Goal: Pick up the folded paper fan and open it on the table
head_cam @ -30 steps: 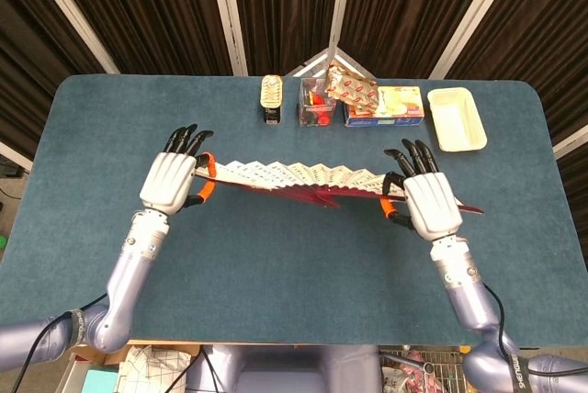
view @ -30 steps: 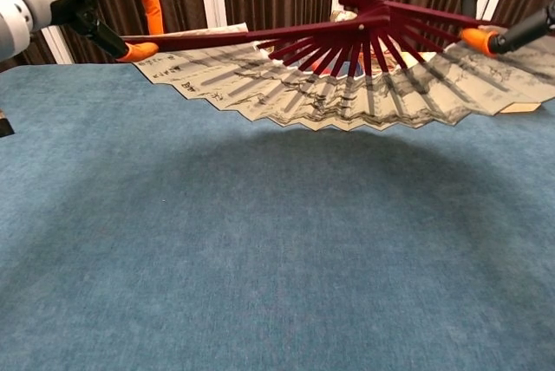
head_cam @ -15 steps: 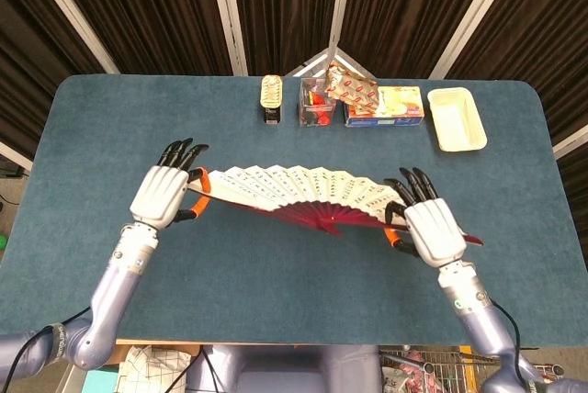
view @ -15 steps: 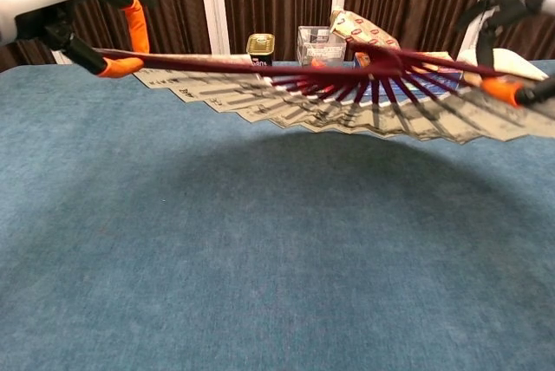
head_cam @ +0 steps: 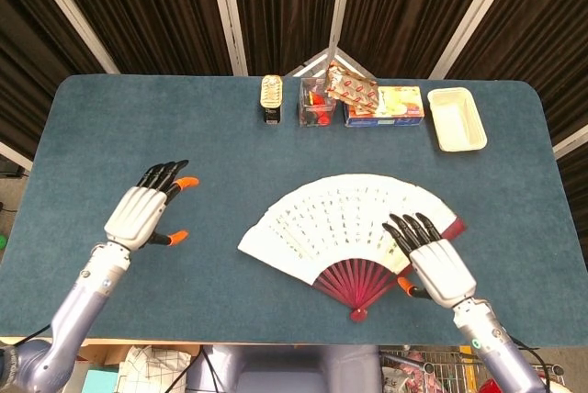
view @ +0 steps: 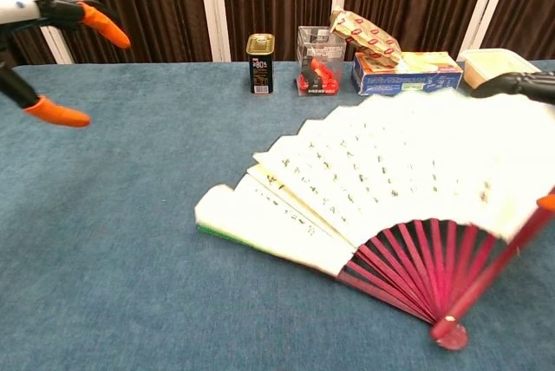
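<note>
Right hand (head_cam: pixel 439 264) hovers over the right end of the paper fan (head_cam: pixel 344 228), its dark fingers (head_cam: pixel 404 232) above the paper near the outer rib; whether it pinches that rib or even touches it cannot be told, since the thumb is hidden under the palm. Left hand (head_cam: pixel 140 215) is well to the left of the fan, fingers spread, orange-tipped thumb apart from the rest, holding nothing.

Fan lies spread open and flat on the blue table (head_cam: pixel 110 127), toward the near right. Its pleated white leaf carries columns of small dark writing, and thin dark red ribs (view: pixel 416 271) converge to a round pivot at the near edge.

Along the far edge stand several things, all well apart from the fan: a small yellow-topped tin (head_cam: pixel 270 99), a clear plastic box (head_cam: pixel 317 104) with red items inside, a flat blue and yellow carton (head_cam: pixel 386 106) with a red-patterned packet (head_cam: pixel 352 87) leaning on it, and a pale cream tray (head_cam: pixel 457 118) at the far right. Table covering looks like short, felt-like cloth.
</note>
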You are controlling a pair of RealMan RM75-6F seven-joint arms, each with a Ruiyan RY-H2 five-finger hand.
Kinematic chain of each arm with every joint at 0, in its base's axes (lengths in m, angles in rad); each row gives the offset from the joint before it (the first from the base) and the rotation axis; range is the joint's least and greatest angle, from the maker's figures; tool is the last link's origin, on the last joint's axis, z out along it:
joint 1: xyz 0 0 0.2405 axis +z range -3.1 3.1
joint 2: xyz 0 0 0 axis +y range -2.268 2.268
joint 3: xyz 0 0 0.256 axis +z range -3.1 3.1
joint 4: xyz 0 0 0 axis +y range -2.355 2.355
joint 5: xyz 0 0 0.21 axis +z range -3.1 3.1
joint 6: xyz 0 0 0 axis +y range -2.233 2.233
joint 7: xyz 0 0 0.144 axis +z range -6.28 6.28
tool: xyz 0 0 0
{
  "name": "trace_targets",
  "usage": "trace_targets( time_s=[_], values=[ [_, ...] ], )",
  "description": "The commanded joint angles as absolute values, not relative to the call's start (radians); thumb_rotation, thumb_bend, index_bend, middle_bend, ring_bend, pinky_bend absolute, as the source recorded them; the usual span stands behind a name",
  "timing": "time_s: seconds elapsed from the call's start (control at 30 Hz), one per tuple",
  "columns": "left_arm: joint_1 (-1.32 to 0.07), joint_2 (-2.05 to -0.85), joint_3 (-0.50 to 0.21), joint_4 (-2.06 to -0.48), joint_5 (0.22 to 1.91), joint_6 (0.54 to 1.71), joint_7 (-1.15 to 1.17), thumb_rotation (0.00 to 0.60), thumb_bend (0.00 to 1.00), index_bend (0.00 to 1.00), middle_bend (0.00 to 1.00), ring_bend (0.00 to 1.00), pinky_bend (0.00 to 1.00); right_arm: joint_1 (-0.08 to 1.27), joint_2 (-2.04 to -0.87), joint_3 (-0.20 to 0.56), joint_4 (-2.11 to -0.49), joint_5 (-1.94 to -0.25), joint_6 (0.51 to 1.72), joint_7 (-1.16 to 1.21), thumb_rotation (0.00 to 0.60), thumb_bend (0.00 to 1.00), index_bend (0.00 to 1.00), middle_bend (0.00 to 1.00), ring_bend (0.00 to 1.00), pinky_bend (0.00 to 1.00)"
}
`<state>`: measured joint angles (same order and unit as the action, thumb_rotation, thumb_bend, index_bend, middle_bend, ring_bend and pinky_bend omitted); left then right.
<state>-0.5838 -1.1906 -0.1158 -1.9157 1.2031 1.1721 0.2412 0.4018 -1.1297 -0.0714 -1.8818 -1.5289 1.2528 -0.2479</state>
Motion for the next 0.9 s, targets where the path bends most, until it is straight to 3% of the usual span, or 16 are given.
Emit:
trace_targets(
  time_s=[0.03,0.2,0.47,0.67,0.9],
  values=[
    [-0.561,-1.169,-0.102,-1.926,1.222,1.178,0.21,0.6,0.16,0.19,0.0,0.0,0.0,0.386,-1.12,-0.084,-1.872,-1.542,1.261,-0.242,0.6,0.28,0.0,0.0,0.0,0.0],
    [-0.519,-1.135,-0.072,-1.93,1.269,1.201,0.172,0.6,0.16,0.18,0.0,0.0,0.0,0.36,-1.109,-0.089,-1.823,-1.553,1.279,-0.255,0.6,0.28,0.0,0.0,0.0,0.0],
    [-0.386,-1.085,0.038,-1.892,1.463,1.342,0.139,0.6,0.14,0.12,0.0,0.0,0.0,0.285,-1.092,-0.1,-1.745,-1.566,1.357,-0.213,0.6,0.28,0.0,0.0,0.0,0.0],
    [-0.249,-1.092,0.13,-1.797,1.572,1.479,0.111,0.6,0.06,0.02,0.0,0.0,0.0,0.178,-1.099,-0.119,-1.713,-1.555,1.466,-0.113,0.6,0.28,0.0,0.0,0.0,0.0],
    [-0.154,-1.114,0.165,-1.668,1.617,1.564,0.078,0.6,0.05,0.0,0.0,0.0,0.0,0.101,-1.073,-0.102,-1.716,-1.531,1.558,-0.08,0.6,0.28,0.0,0.0,0.0,0.0]
  ],
)
